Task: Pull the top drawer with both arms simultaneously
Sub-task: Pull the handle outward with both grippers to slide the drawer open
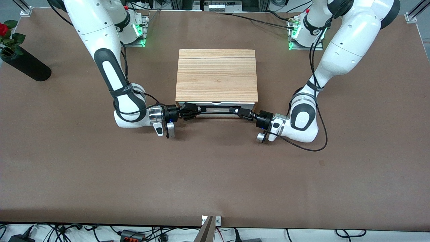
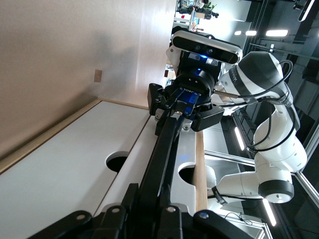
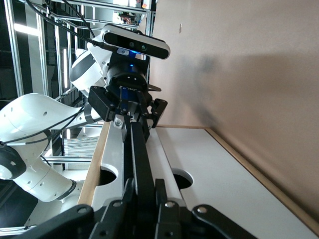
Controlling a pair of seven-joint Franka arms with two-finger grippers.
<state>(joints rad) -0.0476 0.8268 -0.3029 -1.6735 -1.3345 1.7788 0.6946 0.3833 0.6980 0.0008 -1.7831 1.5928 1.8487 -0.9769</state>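
Note:
The top drawer [image 1: 215, 104] shows its white front just under the wooden casing's top; its tray is hidden. Its long black bar handle [image 1: 215, 108] runs across the front. My right gripper [image 1: 190, 111] is shut on the handle at the right arm's end, and my left gripper [image 1: 240, 112] is shut on it at the left arm's end. In the left wrist view my left gripper [image 2: 148, 196] clamps the handle [image 2: 164, 144], with the right gripper [image 2: 182, 99] farther along. In the right wrist view my right gripper [image 3: 144, 191] clamps the handle [image 3: 139, 154], with the left gripper [image 3: 127, 102] farther along.
The light wooden box casing [image 1: 216, 72] stands mid-table. The lower white drawer front [image 2: 55, 174] sits under the top one, next to the brown table [image 1: 215, 174]. A black vase with a red rose [image 1: 25, 65] lies toward the right arm's end.

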